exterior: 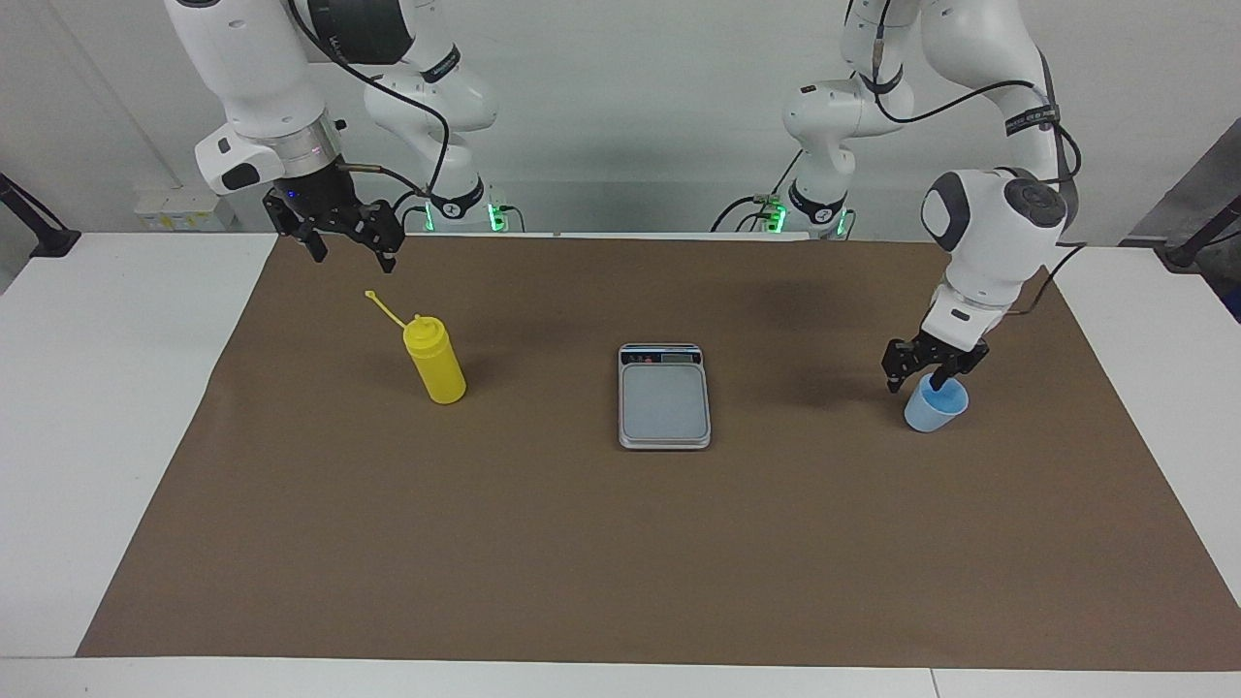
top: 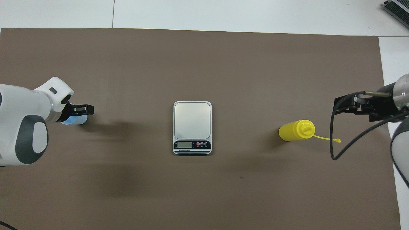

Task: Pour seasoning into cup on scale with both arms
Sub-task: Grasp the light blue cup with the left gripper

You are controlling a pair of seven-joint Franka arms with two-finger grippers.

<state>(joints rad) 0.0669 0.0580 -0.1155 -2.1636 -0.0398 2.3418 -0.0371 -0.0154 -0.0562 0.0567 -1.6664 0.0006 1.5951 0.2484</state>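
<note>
The light-blue cup [exterior: 936, 407] stands upright on the brown mat toward the left arm's end of the table. My left gripper [exterior: 916, 380] has come down on it and is open: one finger dips inside the rim, the other hangs outside on the scale's side. In the overhead view the left gripper [top: 80, 111] hides most of the cup [top: 76, 120]. The silver-grey scale [exterior: 664, 397] [top: 192, 119] lies bare mid-mat. The yellow seasoning bottle [exterior: 436, 364] [top: 295, 130] stands toward the right arm's end with its cap strap hanging loose. My right gripper [exterior: 351, 254] [top: 345, 107] waits open in the air beside the bottle.
The brown mat [exterior: 620, 562] covers most of the white table [exterior: 97, 436]. A black cable [top: 334, 150] loops at the right wrist, high above the bottle's cap strap [top: 327, 139]. Both arm bases stand at the robots' edge.
</note>
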